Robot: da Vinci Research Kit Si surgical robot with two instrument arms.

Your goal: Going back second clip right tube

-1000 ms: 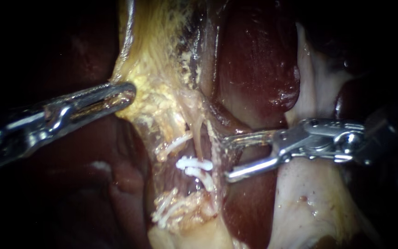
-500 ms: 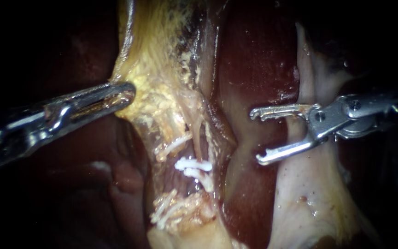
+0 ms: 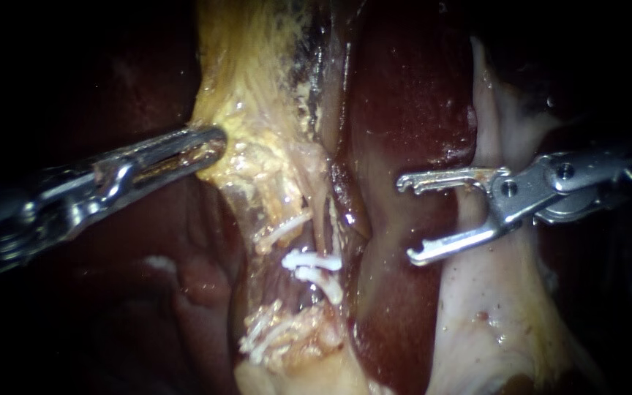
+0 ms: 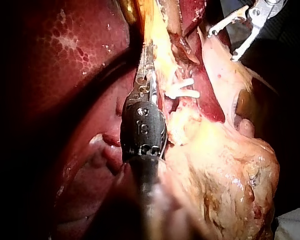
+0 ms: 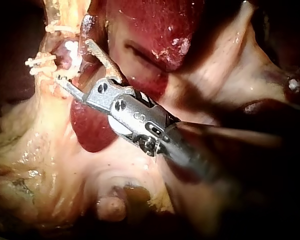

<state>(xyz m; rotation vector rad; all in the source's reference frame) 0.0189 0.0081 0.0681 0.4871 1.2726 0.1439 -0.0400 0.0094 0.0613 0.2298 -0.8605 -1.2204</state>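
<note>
White plastic clips (image 3: 312,265) — two, close together — sit on the thin pale right tube (image 3: 317,219). Steel right instrument (image 3: 404,219), jaws wide and empty, hangs well clear over dark red liver (image 3: 404,95) — the retreat looks nearly done. Steel left instrument (image 3: 210,143) grips yellow fatty tissue (image 3: 250,110).

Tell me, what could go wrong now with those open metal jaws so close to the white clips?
The right instrument has its jaws open beside dark red liver; its hooked tips could scrape it. If it swings toward the white clips, it might knock one loose. The left instrument is shut on yellow tissue; pulling hard could tear it.
</note>
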